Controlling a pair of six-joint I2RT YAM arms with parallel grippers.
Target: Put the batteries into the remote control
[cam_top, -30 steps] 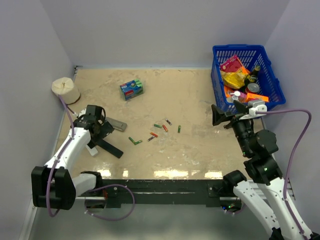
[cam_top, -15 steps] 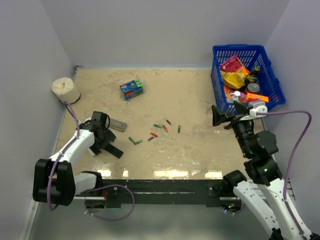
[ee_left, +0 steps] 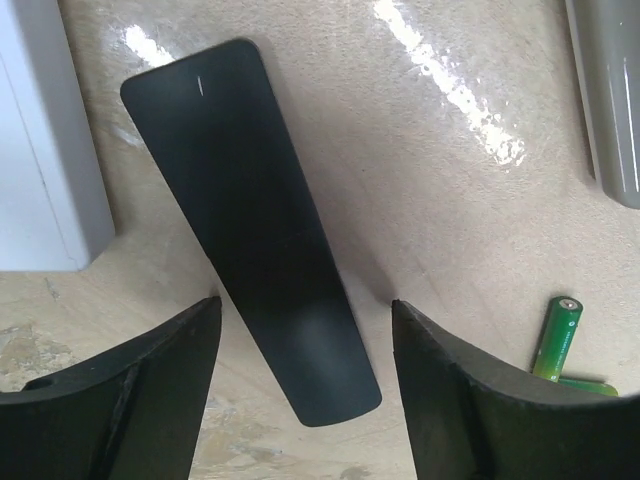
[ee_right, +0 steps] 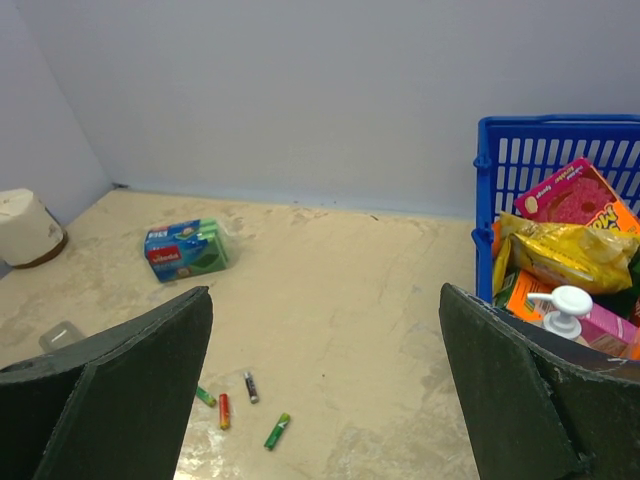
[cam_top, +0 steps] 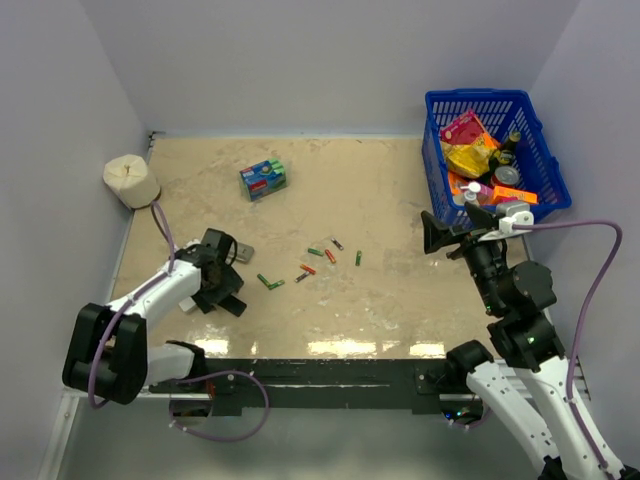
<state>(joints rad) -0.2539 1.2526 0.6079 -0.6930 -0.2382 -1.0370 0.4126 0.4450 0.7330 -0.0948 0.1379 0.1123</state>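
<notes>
From the overhead camera I see the remote control [cam_top: 230,305] lying flat on the desk [cam_top: 390,200], mostly hidden under my left fingers [cam_top: 220,283]. A grey remote [cam_top: 241,250] lies just beyond it and a white remote [cam_top: 184,301] just to its left. The batteries [cam_top: 307,270] are scattered to its right, the nearest green pair [cam_top: 270,283] close by. My right fingers [cam_top: 432,232] hang spread wide, well apart from it.

On the left wrist camera the remote's long axis slants from upper left to lower right. The fingers [ee_left: 150,385] are parted astride its lower end, gripping nothing. Two green cells lie right of it.

The right wrist camera shows parted fingers [ee_right: 110,385] empty over the desk, and several batteries between them.
</notes>
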